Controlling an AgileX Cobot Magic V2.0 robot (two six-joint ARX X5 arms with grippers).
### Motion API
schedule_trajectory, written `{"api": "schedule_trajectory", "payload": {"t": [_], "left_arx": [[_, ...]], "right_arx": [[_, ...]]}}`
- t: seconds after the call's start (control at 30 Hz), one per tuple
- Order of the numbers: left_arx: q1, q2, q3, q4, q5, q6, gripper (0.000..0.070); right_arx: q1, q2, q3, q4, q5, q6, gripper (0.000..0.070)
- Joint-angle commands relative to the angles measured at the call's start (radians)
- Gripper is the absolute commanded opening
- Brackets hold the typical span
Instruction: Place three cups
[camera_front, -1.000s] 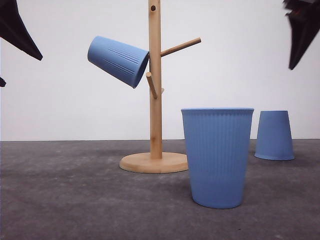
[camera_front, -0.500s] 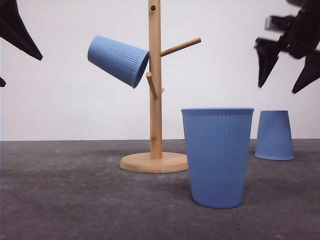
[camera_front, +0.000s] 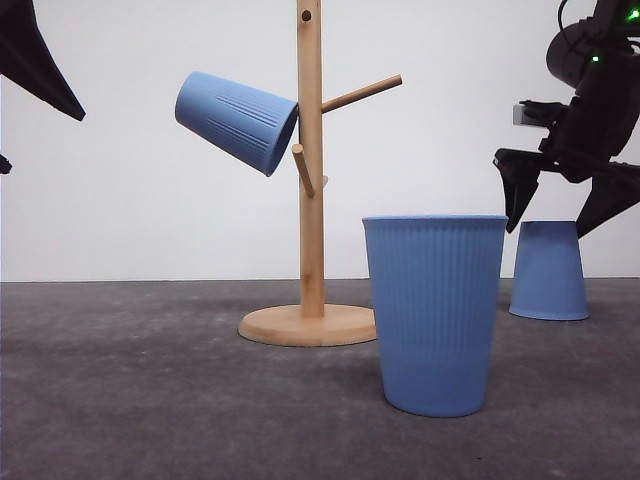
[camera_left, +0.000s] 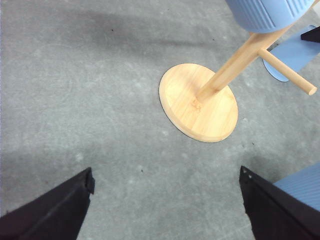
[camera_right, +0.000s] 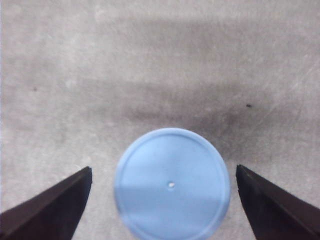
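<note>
One light-blue cup (camera_front: 237, 120) hangs tilted on a left peg of the wooden rack (camera_front: 311, 200). A second cup (camera_front: 435, 312) stands upright near the front, right of the rack's base. The third cup (camera_front: 548, 270) rests upside down at the back right; its round base (camera_right: 172, 182) lies between my right fingers. My right gripper (camera_front: 550, 212) is open just above this cup, its fingertips at the level of the cup's top, apart from it. My left gripper (camera_left: 166, 172) is open and holds nothing, high at the left over the table in front of the rack's base (camera_left: 198, 102).
Two bare pegs (camera_front: 362, 93) stick out of the rack, one up to the right and one short toward the front. The grey table (camera_front: 150, 400) stretches to a white wall behind. The upright cup's rim (camera_left: 300, 187) is well to the right of my left gripper's finger.
My right gripper has come down from the upper right corner and now sits open over the upside-down cup. The left gripper and the cups have not moved.
</note>
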Motion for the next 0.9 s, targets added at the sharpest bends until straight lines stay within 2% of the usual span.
{"api": "schedule_trajectory", "payload": {"t": [0.0,0.37,0.47,0.67,0.87], "left_arx": [[-0.002,0.004,0.011,0.008,-0.003,-0.002,0.0546],[-0.002,0.004,0.011,0.008,-0.003,-0.001,0.0546],[-0.002,0.004,0.011,0.008,-0.003,-0.001,0.0546],[-0.002,0.004,0.011,0.009,-0.003,-0.001,0.0546],[-0.002,0.004,0.011,0.009,-0.003,-0.001,0.0546]], "right_arx": [[-0.002,0.028,0.024,0.007,0.002,-0.004,0.0585],[-0.007,0.043,0.024,0.02,0.003,0.011,0.0504],[-0.008,0.049,0.024,0.013,0.003,0.011,0.0432],[-0.009,0.05,0.024,0.013,-0.001,0.011,0.0341],[-0.013,0.024,0.025,-0.017,-0.032,0.002,0.0342]]}}
